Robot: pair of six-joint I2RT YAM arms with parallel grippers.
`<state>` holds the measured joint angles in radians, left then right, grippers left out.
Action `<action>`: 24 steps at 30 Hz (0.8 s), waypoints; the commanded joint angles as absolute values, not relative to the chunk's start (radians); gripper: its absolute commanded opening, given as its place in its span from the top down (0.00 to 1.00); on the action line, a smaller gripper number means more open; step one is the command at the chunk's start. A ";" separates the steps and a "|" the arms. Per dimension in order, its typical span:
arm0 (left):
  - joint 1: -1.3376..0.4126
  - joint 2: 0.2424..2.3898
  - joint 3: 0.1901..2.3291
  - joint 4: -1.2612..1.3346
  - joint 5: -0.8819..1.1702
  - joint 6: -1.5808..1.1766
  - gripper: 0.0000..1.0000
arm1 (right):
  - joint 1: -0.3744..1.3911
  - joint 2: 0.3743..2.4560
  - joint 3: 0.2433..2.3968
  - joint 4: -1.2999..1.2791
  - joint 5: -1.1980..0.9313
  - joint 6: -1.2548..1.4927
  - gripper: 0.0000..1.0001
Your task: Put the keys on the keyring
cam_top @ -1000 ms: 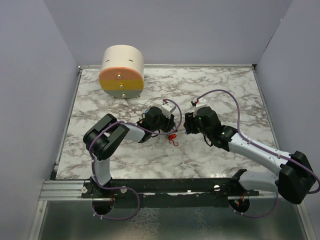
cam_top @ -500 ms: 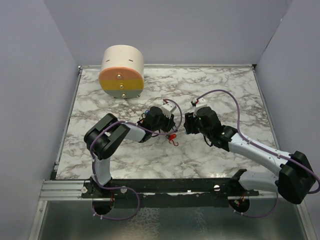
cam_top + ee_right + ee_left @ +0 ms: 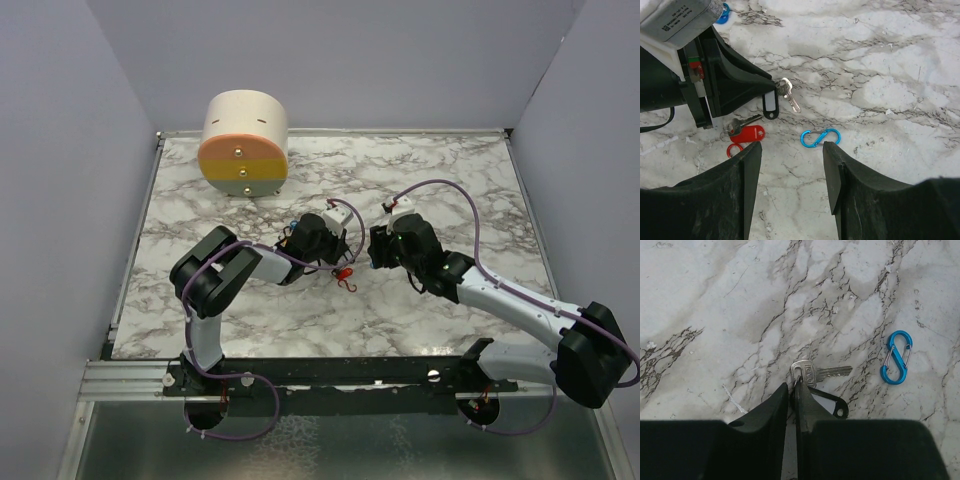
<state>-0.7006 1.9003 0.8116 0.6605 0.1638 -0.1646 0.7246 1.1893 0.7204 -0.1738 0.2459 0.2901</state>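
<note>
Left gripper (image 3: 792, 386) pressed near-shut, pinching the silver key (image 3: 826, 372) by its head, down at the table (image 3: 715, 300); black tag (image 3: 826, 404) joined to it. Right gripper (image 3: 792, 147) spread, empty, over the loose blue clip (image 3: 820, 137). Nothing hangs on that clip; joining looks barely begun. Right wrist and top views show a red tag (image 3: 749, 134) and red clip (image 3: 734, 149); top view hides the pinch.

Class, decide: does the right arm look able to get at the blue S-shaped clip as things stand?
Probably yes: the blue S-shaped clip lies alone on the marble table just ahead of the open right hand; the left hand, pinching the silver key, sits aside.
</note>
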 commanded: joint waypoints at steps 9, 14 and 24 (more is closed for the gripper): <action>-0.701 1.832 0.801 0.661 0.153 -0.146 1.00 | 0.721 1.179 0.712 -0.179 0.268 0.281 0.48; -0.701 1.734 0.758 0.661 0.155 -0.130 1.00 | 0.721 1.192 0.712 -0.178 0.253 0.277 0.48; -0.699 1.513 0.665 0.584 0.157 -0.076 1.00 | 0.721 1.244 0.705 -0.179 0.114 0.252 0.49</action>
<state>-0.7006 1.5963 0.6998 0.6327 0.1638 -0.1116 0.7246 1.2137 0.7181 -0.1738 0.2104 0.2783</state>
